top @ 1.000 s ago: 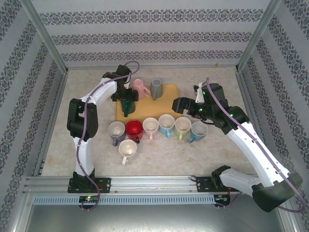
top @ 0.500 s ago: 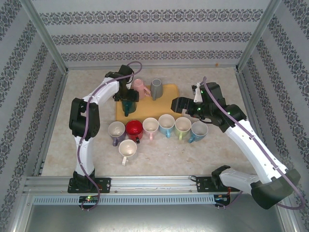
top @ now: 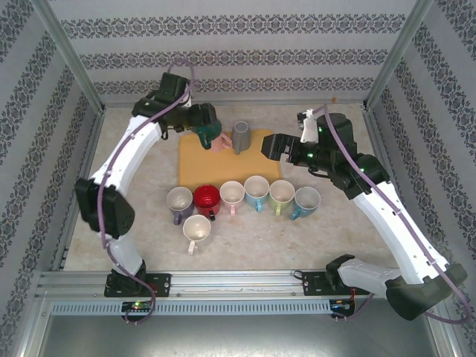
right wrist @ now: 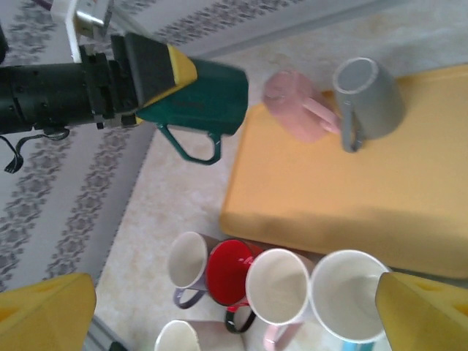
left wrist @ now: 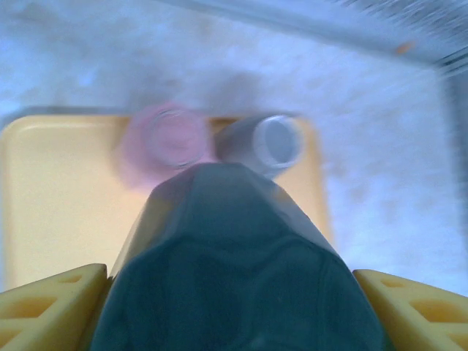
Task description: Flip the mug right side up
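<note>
Left arm's swung up since a second ago. Its tool (top: 205,131) is clamped on the green mug (right wrist: 205,99), held above the tray (top: 223,169), long axis tilted steeply, handle down.

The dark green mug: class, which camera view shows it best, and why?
The right wrist view: the dark green mug appears side-on, handle hanging down, clamped in the left gripper. The top external view shows the mug small and partly covered. The left wrist view shows the mug as a close, blurred dark bulk, handle unseen.
</note>
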Available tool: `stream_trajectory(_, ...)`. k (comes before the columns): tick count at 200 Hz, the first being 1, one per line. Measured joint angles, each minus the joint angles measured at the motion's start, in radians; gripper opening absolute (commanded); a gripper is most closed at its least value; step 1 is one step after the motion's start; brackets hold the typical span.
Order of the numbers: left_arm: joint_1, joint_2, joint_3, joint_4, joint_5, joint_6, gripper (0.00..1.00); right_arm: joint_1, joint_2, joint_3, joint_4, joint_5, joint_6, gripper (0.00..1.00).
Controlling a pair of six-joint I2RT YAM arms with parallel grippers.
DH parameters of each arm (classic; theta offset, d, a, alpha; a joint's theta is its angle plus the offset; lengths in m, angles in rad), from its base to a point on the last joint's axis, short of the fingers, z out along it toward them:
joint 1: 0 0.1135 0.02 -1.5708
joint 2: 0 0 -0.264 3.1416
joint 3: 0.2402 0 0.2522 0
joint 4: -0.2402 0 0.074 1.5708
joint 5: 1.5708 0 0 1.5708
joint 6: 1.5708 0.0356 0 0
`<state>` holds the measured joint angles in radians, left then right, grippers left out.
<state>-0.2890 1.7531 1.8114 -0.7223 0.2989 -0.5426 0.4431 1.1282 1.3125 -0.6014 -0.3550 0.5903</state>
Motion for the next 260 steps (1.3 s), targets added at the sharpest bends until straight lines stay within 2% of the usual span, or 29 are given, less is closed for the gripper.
stream_trajectory(29,-0.014,-0.199,-0.272,0.385,0.144,-0.26,0.61,0.0,-0.011,-0.041,0.138,-0.111,0.043,0.97)
stream_trajectory(57,-0.051,-0.212,-0.36,0.66,0.251,-0.455,0.61,0.0,-0.013,-0.117,0.3,-0.215,0.144,0.97)
stream_trajectory(103,-0.122,-0.238,-0.435,0.95,0.37,-0.653,0.62,-0.016,0.0,-0.193,0.573,-0.338,0.336,0.97)
stream_trajectory(146,-0.124,-0.285,-0.54,1.175,0.412,-0.81,0.61,-0.04,0.006,-0.234,0.779,-0.385,0.482,0.97)
stream_trajectory(167,-0.124,-0.292,-0.557,1.233,0.425,-0.855,0.61,-0.04,0.006,-0.234,0.834,-0.396,0.515,0.94)
stream_trajectory(192,-0.124,-0.307,-0.558,1.257,0.436,-0.884,0.61,-0.034,0.006,-0.234,0.872,-0.399,0.541,0.85)
stream_trajectory(233,-0.124,-0.332,-0.578,1.324,0.44,-0.926,0.61,-0.019,0.013,-0.233,0.905,-0.407,0.57,0.55)
stream_trajectory(260,-0.124,-0.332,-0.595,1.36,0.443,-0.953,0.61,-0.019,0.017,-0.229,0.909,-0.407,0.579,0.43)
